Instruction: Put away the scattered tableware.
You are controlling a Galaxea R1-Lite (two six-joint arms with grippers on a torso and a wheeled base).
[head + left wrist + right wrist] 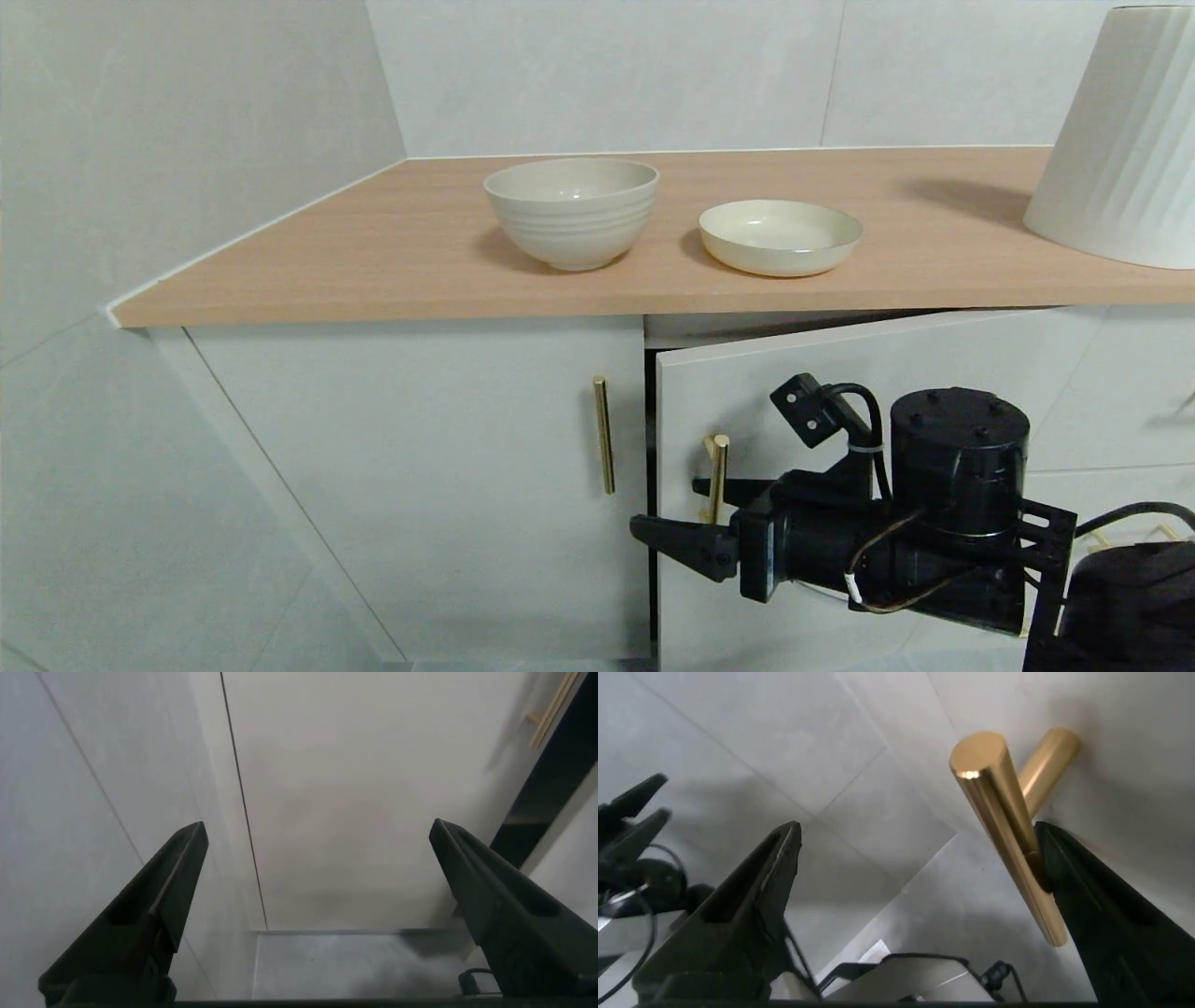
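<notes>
The bowl (571, 210) and the shallow dish (780, 236) sit side by side, a little apart, on the wooden countertop (373, 252), both upright and untouched. Under them the right cabinet door (840, 373) stands slightly ajar, its free edge out from the frame with a dark gap beside it. The step in hand looks to be opening that door so the tableware has somewhere to go. The right gripper (665, 506) is at the door's brass handle (717, 476) with its fingers spread, one on each side of the bar. In the right wrist view the bar lies against one finger and well off the other, so nothing is pinched. To do this well, the gripper should probably centre the bar between the fingers before closing, or hook it with the finger that touches it. The pull should then follow the door's arc around its hinge; a straight pull could let the round bar slip out. The door needs to swing wide enough for the bowl to pass. The left gripper (318, 915) is low before the pale cabinet front, fingers wide apart and holding nothing. A white lampshade (1125, 140) stands at the countertop's far right, clear of the dishes.
</notes>
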